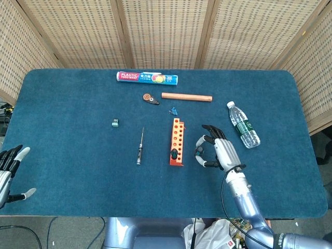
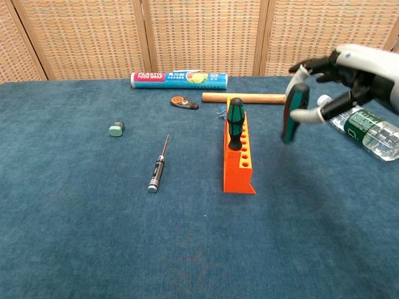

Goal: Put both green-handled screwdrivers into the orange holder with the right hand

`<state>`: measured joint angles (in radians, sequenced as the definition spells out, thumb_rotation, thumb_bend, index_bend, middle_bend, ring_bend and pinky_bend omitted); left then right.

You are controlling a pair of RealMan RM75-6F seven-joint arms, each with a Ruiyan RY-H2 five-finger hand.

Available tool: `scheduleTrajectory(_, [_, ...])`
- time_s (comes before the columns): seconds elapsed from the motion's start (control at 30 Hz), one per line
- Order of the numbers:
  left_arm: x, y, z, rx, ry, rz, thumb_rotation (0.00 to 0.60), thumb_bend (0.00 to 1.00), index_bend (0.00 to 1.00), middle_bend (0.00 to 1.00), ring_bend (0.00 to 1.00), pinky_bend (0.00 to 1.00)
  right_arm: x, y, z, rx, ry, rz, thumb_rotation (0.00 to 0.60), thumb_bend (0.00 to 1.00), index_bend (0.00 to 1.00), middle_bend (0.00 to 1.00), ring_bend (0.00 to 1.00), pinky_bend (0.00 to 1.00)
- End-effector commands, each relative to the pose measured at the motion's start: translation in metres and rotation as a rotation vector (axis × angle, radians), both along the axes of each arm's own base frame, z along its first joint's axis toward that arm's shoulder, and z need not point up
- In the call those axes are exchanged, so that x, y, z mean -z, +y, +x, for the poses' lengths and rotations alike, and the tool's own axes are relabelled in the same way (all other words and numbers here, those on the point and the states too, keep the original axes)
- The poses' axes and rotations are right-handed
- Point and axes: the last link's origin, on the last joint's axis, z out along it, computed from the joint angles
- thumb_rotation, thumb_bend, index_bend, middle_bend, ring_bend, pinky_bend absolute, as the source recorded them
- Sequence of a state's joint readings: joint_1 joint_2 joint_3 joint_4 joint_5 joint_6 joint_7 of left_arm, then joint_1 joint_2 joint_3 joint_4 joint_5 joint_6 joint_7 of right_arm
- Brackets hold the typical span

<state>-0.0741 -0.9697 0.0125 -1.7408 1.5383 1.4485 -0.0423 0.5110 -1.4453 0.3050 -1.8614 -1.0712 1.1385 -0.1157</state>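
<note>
Chest view: right hand (image 2: pixel 336 78) gripping green-handled screwdriver (image 2: pixel 293 113) beside orange holder (image 2: pixel 239 161)

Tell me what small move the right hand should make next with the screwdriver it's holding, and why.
Probably carry it left over the orange holder. The right hand holds the second screwdriver in the air to the holder's right, while the first screwdriver already stands in a slot, with free holes beside it.

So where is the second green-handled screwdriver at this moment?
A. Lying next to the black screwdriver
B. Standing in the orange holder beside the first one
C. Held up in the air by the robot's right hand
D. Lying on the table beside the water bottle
C: the right hand holds the second green-handled screwdriver in its fingers, above the table and right of the orange holder, which has only one screwdriver in it.
</note>
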Motion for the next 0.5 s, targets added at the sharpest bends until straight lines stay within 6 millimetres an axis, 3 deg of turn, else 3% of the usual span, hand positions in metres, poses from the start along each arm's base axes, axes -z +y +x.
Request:
scheduleTrajectory(0.03, [0.000,0.002,0.000,-0.006,-0.001,0.001,0.600,0.00,0.00,0.00,0.00,0.00,-0.008,-0.005,0.010,-0.007,-0.041,0.004,0.600,0.43,0.65,0.09,0.00,0.02])
scheduleTrajectory(0.5, [0.002,0.013,-0.006,-0.049,0.004,-0.005,0.600,0.00,0.00,0.00,0.00,0.00,-0.036,-0.042,0.043,-0.021,-0.091,-0.042,0.600,0.43,0.65,0.10,0.00,0.02])
